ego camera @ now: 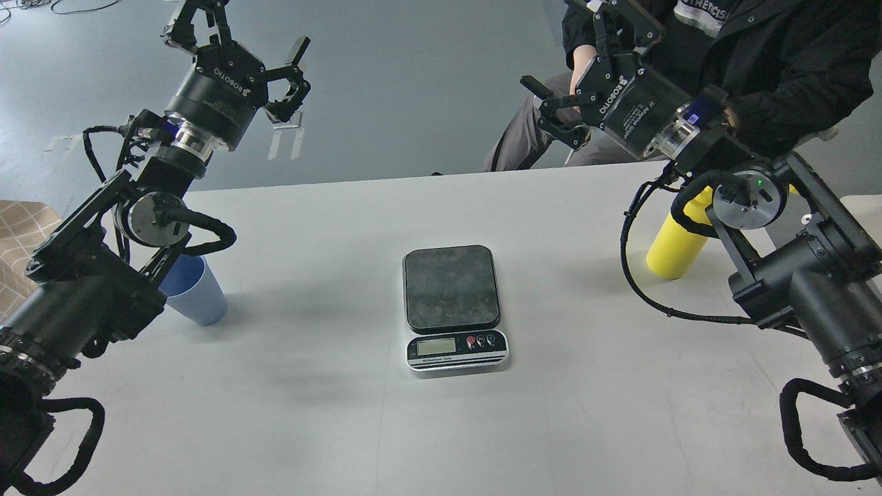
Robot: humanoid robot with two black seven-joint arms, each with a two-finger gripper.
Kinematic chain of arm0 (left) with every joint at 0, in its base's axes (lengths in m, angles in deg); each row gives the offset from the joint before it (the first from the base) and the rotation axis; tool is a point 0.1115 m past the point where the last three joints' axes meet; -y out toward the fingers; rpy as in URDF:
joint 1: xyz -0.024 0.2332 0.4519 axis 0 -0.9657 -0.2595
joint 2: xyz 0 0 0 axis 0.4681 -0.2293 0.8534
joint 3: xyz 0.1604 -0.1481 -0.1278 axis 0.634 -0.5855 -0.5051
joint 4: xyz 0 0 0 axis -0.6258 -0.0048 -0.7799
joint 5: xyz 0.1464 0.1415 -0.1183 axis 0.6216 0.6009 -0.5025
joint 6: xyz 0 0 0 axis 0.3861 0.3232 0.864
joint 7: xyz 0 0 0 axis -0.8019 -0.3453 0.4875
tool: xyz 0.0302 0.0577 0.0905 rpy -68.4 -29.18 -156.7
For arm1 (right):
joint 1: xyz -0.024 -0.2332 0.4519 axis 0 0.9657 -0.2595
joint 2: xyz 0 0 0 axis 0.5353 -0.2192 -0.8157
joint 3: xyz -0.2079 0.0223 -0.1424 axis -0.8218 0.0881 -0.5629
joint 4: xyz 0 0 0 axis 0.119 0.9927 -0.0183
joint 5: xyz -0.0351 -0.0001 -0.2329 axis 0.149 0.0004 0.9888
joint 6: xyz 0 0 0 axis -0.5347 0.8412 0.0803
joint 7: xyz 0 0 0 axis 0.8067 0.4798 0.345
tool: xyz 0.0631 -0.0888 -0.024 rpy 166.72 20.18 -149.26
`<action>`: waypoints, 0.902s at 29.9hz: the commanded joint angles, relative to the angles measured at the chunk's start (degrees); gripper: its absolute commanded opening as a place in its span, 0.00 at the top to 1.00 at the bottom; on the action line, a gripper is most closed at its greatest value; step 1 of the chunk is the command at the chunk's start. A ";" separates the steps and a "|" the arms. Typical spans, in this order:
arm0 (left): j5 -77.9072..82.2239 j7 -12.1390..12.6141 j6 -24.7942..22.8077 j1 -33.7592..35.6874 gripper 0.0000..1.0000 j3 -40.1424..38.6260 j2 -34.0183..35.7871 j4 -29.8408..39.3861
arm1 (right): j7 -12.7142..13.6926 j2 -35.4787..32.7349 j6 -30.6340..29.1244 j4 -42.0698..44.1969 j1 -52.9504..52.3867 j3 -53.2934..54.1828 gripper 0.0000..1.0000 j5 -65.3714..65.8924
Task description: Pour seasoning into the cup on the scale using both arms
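The scale [451, 286] lies flat at the middle of the white table [331, 386], its dark platform bare and its display facing me. At the left stands the blue cup [198, 293], partly hidden behind my left arm. Only the lower body of the yellow seasoning bottle [677, 242] shows at the right; my right arm covers its top. My left gripper [238, 43] hangs high over the far left edge, open and holding nothing. Raised beyond the far right edge, my right gripper [561, 48] is also open and holds nothing. Both are well above and away from the objects.
A person in a black jacket [772, 48] sits just beyond the table's far right edge, close behind my right gripper. A tan woven surface [21, 231] shows at the left edge. Grey floor lies beyond the table.
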 commanded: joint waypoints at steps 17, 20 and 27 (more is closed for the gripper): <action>0.00 -0.03 0.00 0.51 0.02 -0.26 -0.03 -0.53 | 0.00 0.00 0.00 -0.08 0.00 0.18 0.00 0.00; -0.09 -0.03 0.00 0.60 0.02 -0.26 -0.12 -0.53 | 0.00 0.00 0.00 -0.08 0.00 0.18 0.00 0.00; -0.09 -0.03 0.00 0.60 0.02 -1.05 -0.12 -0.53 | 0.00 0.00 0.00 -0.08 0.00 0.18 0.00 0.00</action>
